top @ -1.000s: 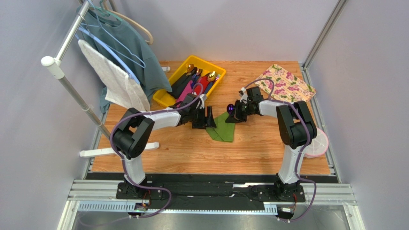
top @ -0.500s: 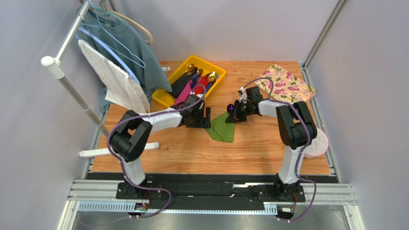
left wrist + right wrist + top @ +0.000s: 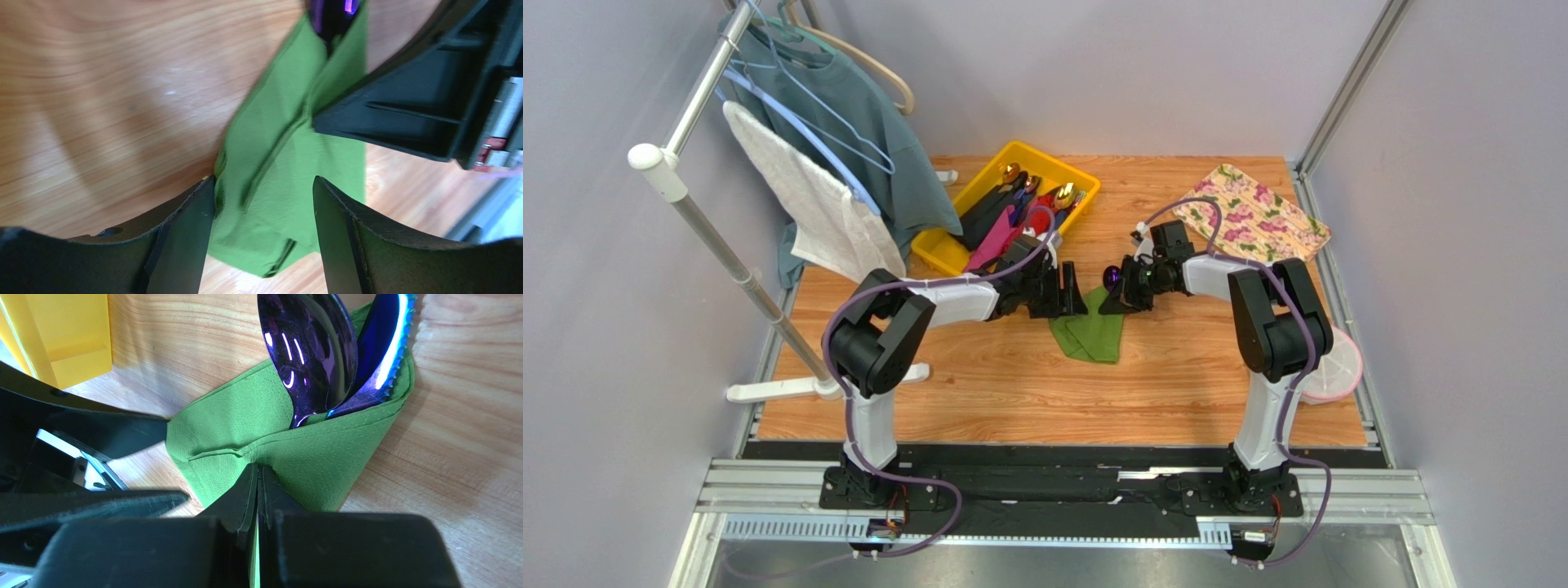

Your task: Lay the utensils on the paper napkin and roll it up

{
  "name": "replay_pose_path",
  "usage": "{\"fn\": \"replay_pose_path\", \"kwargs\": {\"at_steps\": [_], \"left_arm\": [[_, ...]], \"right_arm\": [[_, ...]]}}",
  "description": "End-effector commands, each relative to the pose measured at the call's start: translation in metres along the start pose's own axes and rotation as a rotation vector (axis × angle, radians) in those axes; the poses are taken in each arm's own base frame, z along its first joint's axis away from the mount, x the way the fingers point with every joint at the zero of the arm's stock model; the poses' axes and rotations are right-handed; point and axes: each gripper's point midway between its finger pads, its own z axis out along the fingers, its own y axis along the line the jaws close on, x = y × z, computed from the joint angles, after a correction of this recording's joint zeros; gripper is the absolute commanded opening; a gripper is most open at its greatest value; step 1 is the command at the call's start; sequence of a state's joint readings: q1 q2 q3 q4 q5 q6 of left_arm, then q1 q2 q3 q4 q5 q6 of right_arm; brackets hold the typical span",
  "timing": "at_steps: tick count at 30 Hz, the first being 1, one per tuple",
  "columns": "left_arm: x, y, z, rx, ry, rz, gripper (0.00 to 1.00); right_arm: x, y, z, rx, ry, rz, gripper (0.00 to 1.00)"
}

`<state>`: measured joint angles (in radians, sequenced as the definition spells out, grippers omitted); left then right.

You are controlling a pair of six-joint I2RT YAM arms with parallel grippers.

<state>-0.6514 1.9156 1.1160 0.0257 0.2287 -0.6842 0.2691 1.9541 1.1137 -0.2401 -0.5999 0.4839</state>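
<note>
**Napkin folded round two utensils, pinched by the right gripper**

Top external view: The paper napkin (image 3: pixel 1090 328) lies near the middle of the table (image 3: pixel 1161 380), just off the near right corner of the yellow tray (image 3: pixel 941 252). It is green and folded into a narrow, creased wedge. The left gripper (image 3: pixel 1069 298) sits at its far left edge and the right gripper (image 3: pixel 1127 292) at its far right tip. The dark head of a spoon (image 3: pixel 1113 275) shows beside the right gripper. More utensils (image 3: pixel 1020 208), with black, red and pink handles and gold heads, lie in the tray. A floral mat (image 3: pixel 1254 216) lies at the far right corner.

Left wrist view: The two fingers (image 3: pixel 184 245) stand apart and grip nothing. The napkin lies on the wood below and between them. Its surface shows long fold ridges, and its layered edges are uneven at the near end.

Right wrist view: The fingers are pressed together on a raised fold of the napkin, with a sliver of green showing between them. The napkin wraps a pocket round the glossy purple spoon bowl and the blue serrated blade of a knife (image 3: pixel 383 349). Both heads stick out past the paper's far edge.
</note>
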Motion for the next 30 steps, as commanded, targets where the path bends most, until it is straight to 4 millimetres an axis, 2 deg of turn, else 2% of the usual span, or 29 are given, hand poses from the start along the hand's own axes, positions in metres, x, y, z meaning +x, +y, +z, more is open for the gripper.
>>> {"fn": "replay_pose_path", "kwargs": {"at_steps": [1, 2, 5, 9, 10, 13, 15, 19, 21, 24, 30], "left_arm": [[0.025, -0.013, 0.009, 0.115, 0.096, -0.058, 0.67], [0.025, -0.024, 0.008, 0.170, 0.103, -0.069, 0.65], [0.024, -0.036, 0.006, 0.238, 0.106, -0.082, 0.65], [0.032, -0.033, -0.002, 0.244, 0.112, -0.091, 0.69], [0.028, -0.034, -0.007, 0.244, 0.097, -0.089, 0.70], [0.031, -0.016, -0.018, 0.156, 0.103, -0.104, 0.74], [0.036, 0.006, -0.024, 0.066, 0.111, -0.129, 0.76], [0.040, 0.022, -0.043, -0.027, 0.121, -0.124, 0.79], [0.041, 0.027, -0.046, -0.052, 0.118, -0.115, 0.80], [0.044, 0.031, -0.045, -0.068, 0.121, -0.127, 0.80], [0.047, 0.033, -0.022, -0.047, 0.132, -0.177, 0.81]], "right_arm": [[0.031, -0.045, 0.005, 0.187, 0.080, 0.034, 0.00], [0.030, -0.045, 0.005, 0.186, 0.080, 0.037, 0.00], [0.031, -0.046, 0.006, 0.187, 0.084, 0.038, 0.00], [0.031, -0.048, 0.006, 0.194, 0.082, 0.040, 0.00], [0.032, -0.047, 0.006, 0.193, 0.085, 0.036, 0.00], [0.033, -0.049, 0.006, 0.198, 0.085, 0.038, 0.00], [0.032, -0.049, 0.005, 0.199, 0.083, 0.036, 0.00], [0.032, -0.049, 0.006, 0.201, 0.081, 0.036, 0.00], [0.033, -0.049, 0.006, 0.202, 0.084, 0.036, 0.00], [0.033, -0.050, 0.006, 0.203, 0.085, 0.038, 0.00], [0.033, -0.049, 0.005, 0.204, 0.081, 0.036, 0.00]]}}
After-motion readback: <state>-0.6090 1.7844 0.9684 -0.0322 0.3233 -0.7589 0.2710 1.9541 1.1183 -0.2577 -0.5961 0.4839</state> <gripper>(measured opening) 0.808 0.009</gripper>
